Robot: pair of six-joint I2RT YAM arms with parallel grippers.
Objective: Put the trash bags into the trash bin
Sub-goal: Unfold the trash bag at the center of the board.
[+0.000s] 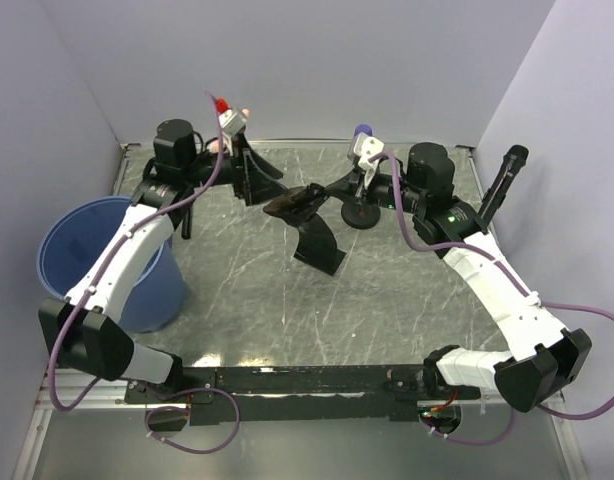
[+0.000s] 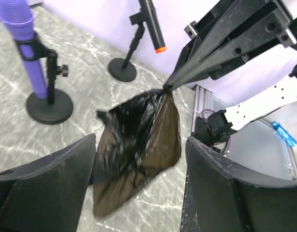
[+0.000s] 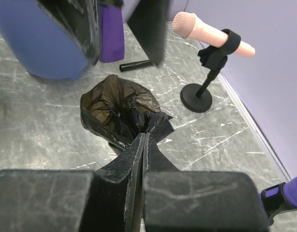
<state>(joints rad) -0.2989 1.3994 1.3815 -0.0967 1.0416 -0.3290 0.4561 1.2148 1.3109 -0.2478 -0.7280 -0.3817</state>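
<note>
Blue plastic trash bin (image 1: 152, 285) stands at the table's (image 1: 387, 300) left edge, toward the near-left corner, upright, with the left arm passing over its rim.

Mid-table, well apart from the bin: dark brown-black trash bag (image 1: 292, 205), crumpled, its lower part apparently on the table. It is outside the bin.

Right gripper (image 3: 143, 135): clenched on the bag's top fold, fingers pressed flat together.

Left gripper (image 2: 141, 140): released, fingers spread wide, pointing at the bag. The bag shows between the fingers but beyond them, no contact seen.

Toward the far edge:
- Purple ribbed tube (image 2: 18, 24) on a round-based stand.
- Black rod with an orange tip (image 2: 151, 24) on a stand, nearer the far-right corner.
- Pink foam-headed microphone (image 3: 211, 41) on a stand, far-left.
</note>
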